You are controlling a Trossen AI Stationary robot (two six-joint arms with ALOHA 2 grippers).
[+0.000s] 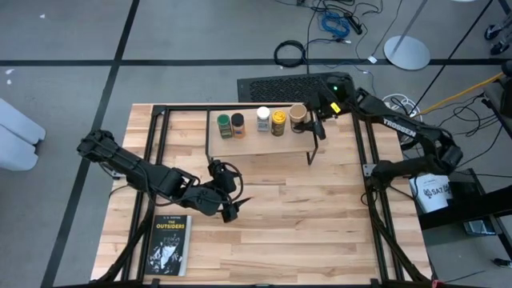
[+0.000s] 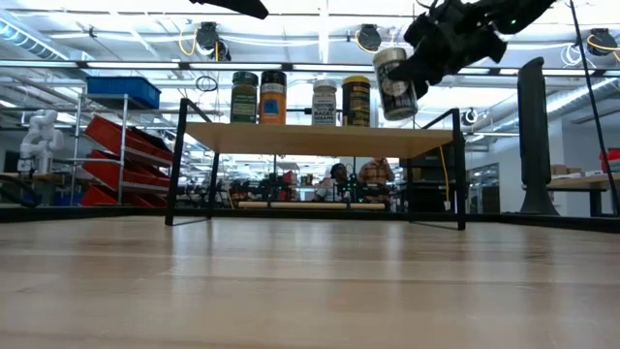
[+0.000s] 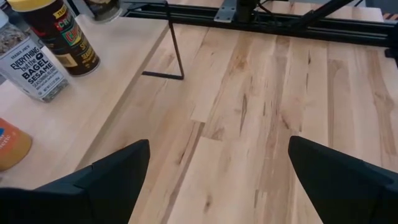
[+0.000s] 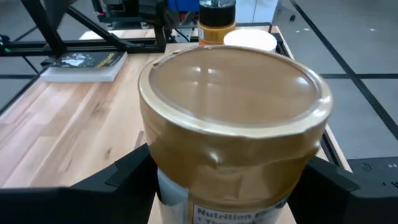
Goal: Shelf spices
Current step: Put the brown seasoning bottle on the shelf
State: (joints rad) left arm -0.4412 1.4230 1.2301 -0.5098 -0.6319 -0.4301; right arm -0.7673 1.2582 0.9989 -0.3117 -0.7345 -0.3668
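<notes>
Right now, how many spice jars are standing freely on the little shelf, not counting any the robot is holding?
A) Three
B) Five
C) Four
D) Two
C: four jars stand on the shelf, with green, black, white and yellow lids, while the right pincer holds the tan-lidded jar tilted above the shelf's end.

The book (image 1: 170, 246) lying on the desk (image 1: 320, 216) is showing the title "THE OUTSIDERS" on its dark cover. The white-lidded jar (image 3: 34, 65) is carrying the words "TRADER", "EVERYTHING", "BAGEL" and "SESAME". The tan-lidded jar (image 4: 233, 134) is showing "Nutrition" at the top of its label. The right arm's link (image 1: 398, 124) is bearing "TROSSEN" in white letters.
</notes>
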